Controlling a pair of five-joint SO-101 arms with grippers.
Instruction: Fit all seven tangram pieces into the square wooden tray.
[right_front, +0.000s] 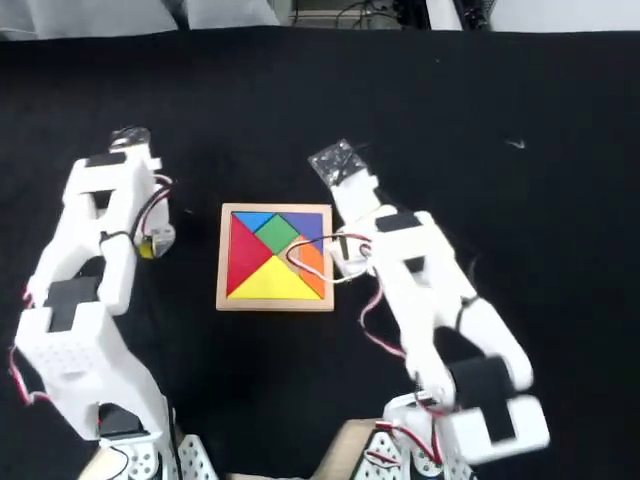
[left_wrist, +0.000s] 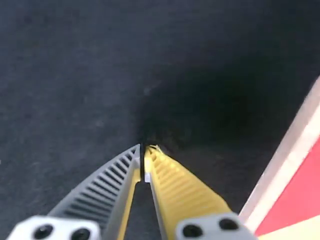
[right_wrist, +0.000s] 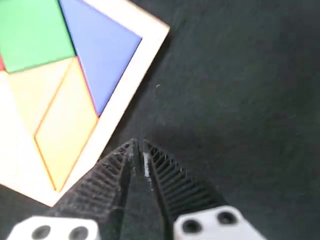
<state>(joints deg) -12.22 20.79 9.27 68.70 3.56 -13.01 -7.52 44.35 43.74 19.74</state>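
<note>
The square wooden tray (right_front: 275, 304) lies mid-table, filled edge to edge with coloured pieces: a red triangle (right_front: 243, 260), a yellow triangle (right_front: 275, 283), a green square (right_front: 278, 234), blue triangles and an orange parallelogram (right_front: 313, 262). My right gripper (right_wrist: 138, 145) is shut and holds nothing; it sits just off the tray's right rim (right_wrist: 120, 102), next to the parallelogram (right_wrist: 65, 125) and the blue triangle (right_wrist: 100, 45). My left gripper (left_wrist: 144, 150) is shut on nothing, over the black cloth left of the tray rim (left_wrist: 280, 172). In the high view the left gripper (right_front: 153, 243) and right gripper (right_front: 345, 262) flank the tray.
A black cloth (right_front: 480, 130) covers the whole table. The right arm's cable (right_front: 300, 250) loops over the tray's right side. The table's far edge runs along the back, with bare cloth behind and to the right of the tray.
</note>
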